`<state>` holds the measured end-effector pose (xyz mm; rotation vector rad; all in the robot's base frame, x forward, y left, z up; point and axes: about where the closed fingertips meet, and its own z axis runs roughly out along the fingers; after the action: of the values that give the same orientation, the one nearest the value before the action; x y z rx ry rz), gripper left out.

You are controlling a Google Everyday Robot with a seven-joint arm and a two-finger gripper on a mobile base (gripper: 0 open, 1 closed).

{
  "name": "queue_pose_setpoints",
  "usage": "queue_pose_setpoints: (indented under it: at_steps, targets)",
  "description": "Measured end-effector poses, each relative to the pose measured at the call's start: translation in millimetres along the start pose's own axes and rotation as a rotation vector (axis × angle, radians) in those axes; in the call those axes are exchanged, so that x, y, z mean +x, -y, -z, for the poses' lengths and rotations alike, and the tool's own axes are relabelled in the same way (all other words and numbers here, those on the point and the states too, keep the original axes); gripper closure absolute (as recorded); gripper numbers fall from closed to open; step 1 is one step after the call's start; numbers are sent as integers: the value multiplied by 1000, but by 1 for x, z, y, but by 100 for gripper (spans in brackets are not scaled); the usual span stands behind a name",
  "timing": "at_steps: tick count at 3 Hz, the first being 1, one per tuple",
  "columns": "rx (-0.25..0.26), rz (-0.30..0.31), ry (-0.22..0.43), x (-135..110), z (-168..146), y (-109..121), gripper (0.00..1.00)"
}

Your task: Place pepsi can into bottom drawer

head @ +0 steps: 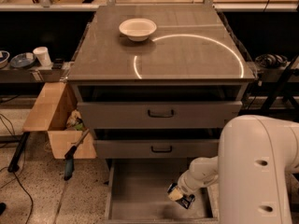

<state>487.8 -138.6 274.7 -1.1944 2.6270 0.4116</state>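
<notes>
Camera view, left to right. Far left: white paper cup on a dark side shelf, and an open brown cardboard box on the floor beside the cabinet. Centre: shallow white bowl on the grey-brown cabinet top, not part of the job. Below it are two upper grey drawers with black handles, both partly pulled out. The bottom drawer, a wide shallow grey metal tray, stands pulled out.

Right of centre: the gripper at the end of the white arm reaches down into the drawer's right half, low over the floor. The small blue pepsi can is right at its tip, inside the drawer outline and mostly hidden by the wrist. The gripper is clamped on it; can't tell whether the can touches the floor.

Handling, my read: thin aluminium, light. The walls dent under squeeze, so moderate force only. Smooth painted skin, so slippery. It's round and will roll if laid on its side. Best hold is across the mid-body, jaws square to the axis, clear of the rims. Release low: the drawer sides are low, so little stops a roll.
</notes>
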Motion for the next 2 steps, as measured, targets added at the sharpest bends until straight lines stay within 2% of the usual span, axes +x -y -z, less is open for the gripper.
queue_pose_setpoints:
  at_steps: [2]
  targets:
    - [-19,-18,-30,5,-11,4,100]
